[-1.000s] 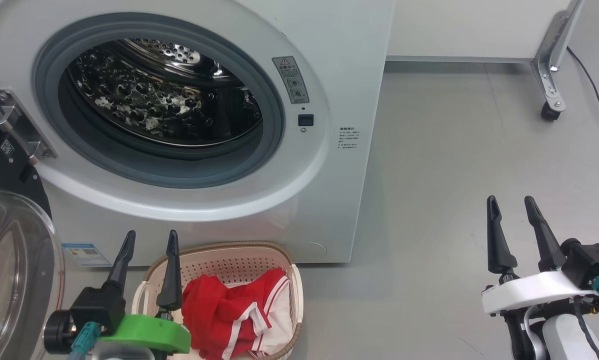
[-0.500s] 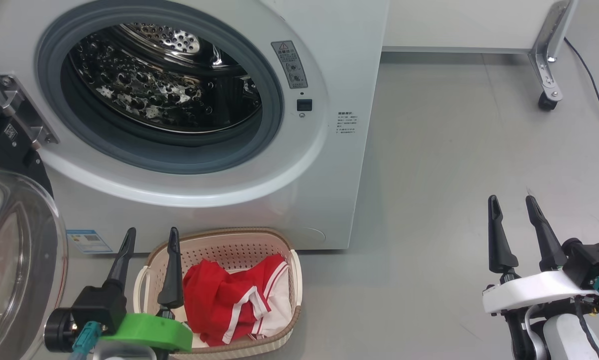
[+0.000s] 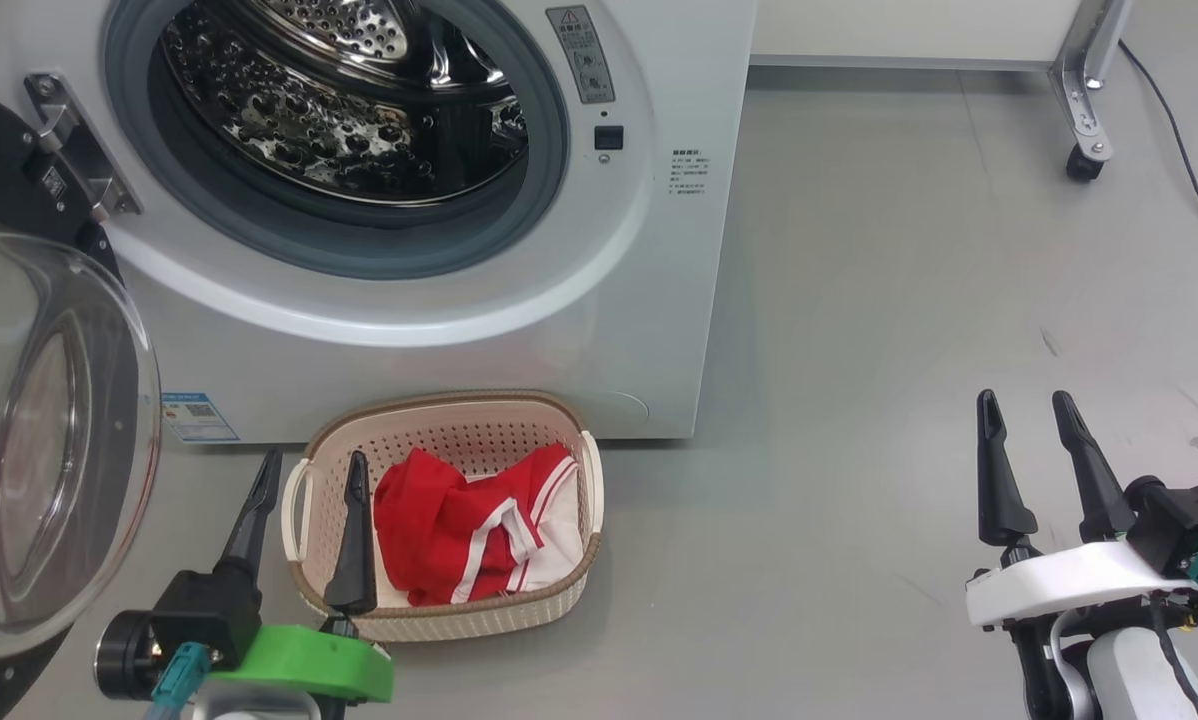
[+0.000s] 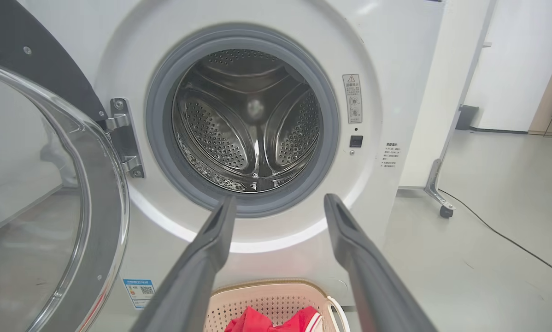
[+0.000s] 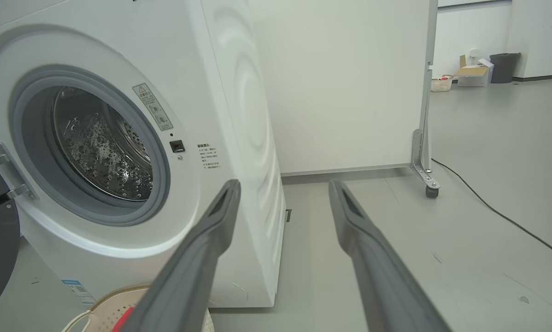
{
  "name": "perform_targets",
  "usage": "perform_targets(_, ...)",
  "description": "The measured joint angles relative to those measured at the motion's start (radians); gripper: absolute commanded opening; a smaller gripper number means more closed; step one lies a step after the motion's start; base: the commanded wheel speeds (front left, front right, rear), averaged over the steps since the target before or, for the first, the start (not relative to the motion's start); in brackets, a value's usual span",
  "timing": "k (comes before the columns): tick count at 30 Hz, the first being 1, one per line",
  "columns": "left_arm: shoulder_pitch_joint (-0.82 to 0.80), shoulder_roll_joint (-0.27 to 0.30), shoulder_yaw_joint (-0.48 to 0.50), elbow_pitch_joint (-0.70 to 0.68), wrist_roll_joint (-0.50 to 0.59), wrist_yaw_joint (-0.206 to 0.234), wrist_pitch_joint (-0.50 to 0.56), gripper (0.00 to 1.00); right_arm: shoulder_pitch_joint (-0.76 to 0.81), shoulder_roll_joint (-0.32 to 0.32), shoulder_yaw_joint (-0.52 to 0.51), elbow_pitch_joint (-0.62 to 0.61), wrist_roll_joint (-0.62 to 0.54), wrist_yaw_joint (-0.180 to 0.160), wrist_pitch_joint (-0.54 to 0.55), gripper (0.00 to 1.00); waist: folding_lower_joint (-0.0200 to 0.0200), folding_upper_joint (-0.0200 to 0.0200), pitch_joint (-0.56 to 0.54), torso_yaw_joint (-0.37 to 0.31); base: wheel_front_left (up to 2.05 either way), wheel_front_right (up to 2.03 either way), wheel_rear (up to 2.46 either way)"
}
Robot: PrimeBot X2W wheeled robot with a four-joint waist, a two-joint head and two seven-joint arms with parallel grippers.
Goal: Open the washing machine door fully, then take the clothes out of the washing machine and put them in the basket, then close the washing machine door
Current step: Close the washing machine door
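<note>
The clothes (image 3: 469, 530) are seen heaped in the basket (image 3: 459, 412), just right of the left gripper (image 3: 315, 458), which is spread wide and empty. The right gripper (image 3: 1024, 398), equally wide, is seen well apart. The back of the drum (image 4: 255, 108) is shown from the left wrist.

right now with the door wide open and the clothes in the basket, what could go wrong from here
1. The open left end effector hangs by the cream perforated plastic basket; its next move could nudge it or snag the red-and-white clothes.
2. The round black-rimmed glass door, pushed with thin fingers, might slip and stop short of latching on the white washing machine.
</note>
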Motion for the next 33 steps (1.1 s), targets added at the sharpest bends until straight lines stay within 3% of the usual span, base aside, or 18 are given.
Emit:
perform_targets(17,0.000,0.001,-0.005,-0.014,0.000,0.000,0.000,1.00,0.000,0.000,-0.003,-0.001,0.000,0.000,0.000,1.00,0.0000,0.0000,0.010,0.002,-1.32,1.32,0.00)
perform_targets(33,0.000,0.002,-0.012,-0.023,0.000,0.008,0.000,1.00,-0.001,-0.001,-0.004,-0.004,0.000,0.000,0.000,1.00,0.0000,0.0000,0.028,0.012,-0.64,0.64,0.00)
